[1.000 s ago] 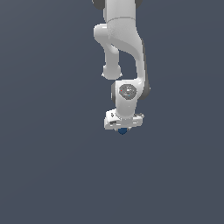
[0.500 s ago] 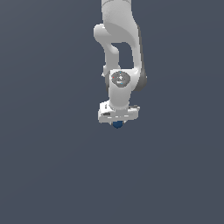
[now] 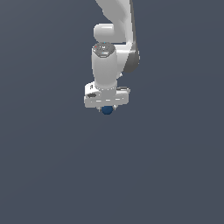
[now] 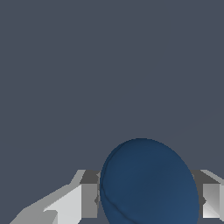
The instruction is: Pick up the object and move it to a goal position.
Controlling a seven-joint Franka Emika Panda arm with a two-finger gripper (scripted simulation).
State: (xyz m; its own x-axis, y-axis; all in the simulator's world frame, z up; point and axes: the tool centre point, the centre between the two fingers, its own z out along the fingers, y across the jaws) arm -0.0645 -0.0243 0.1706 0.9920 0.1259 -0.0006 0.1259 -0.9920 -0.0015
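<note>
Small, smooth, dark blue ball [image 3: 107, 110] held directly beneath the white robot hand [image 3: 107, 108], at the lower end of the white jointed arm [image 3: 106, 65]. In the exterior view: arm descending from the top edge, wrist pointing straight down, hand body wide and flat, ball protruding just below its centre. Ball much narrower than the hand body. Fingers barely distinguishable in this view; only the lower half of the ball visible under the hand.

In the wrist view: dark blue ball [image 4: 148, 183] filling the space between two grey-white fingers [image 4: 87, 199], one finger on each side, both pressed against the ball's flanks. Hand clamped on the ball, fingers separated only by the ball's width.

Background: uniform dark grey-blue plane [image 3: 175, 175] in both views, without markings. No shadow or contact line visible under the ball; probably lifted clear of the surface, though height not determinable from these views. Ball positioned near the horizontal centre of the exterior view, slightly above its mid-height.
</note>
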